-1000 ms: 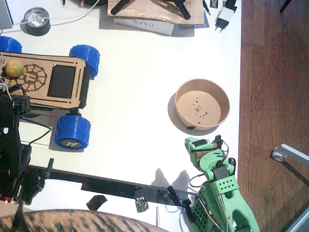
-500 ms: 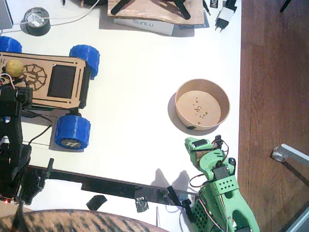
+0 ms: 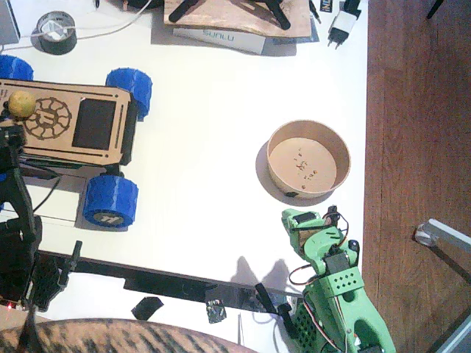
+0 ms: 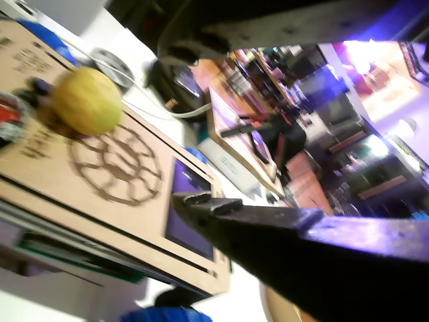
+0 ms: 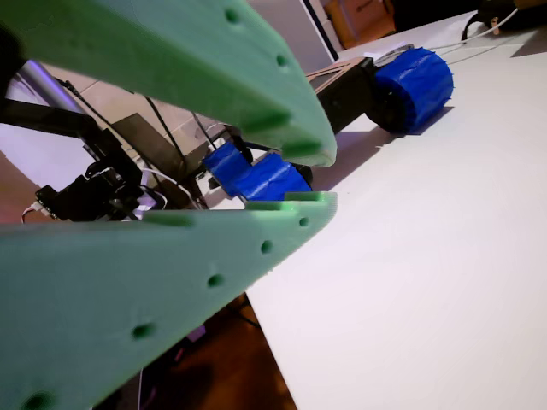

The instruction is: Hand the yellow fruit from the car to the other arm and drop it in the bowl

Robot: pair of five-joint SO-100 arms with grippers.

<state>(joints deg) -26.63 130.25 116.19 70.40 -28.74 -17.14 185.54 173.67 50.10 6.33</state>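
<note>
We see the small yellow-green fruit [image 3: 20, 104] on the flat wooden blue-wheeled car [image 3: 81, 121], unpinched; our black left gripper [image 3: 10, 140] sits beside it, spread undeterminable, while the green right gripper [image 3: 298, 223] is slightly open.

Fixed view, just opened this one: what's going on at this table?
The black left arm is reaching toward the small yellow-green fruit, which sits untouched on the wooden car with blue wheels. A wrist view shows a dark jaw short of the fruit; whether the left gripper is open is unclear. The green right arm waits with jaws nearly closed and empty, beside the empty tan paper bowl.
</note>
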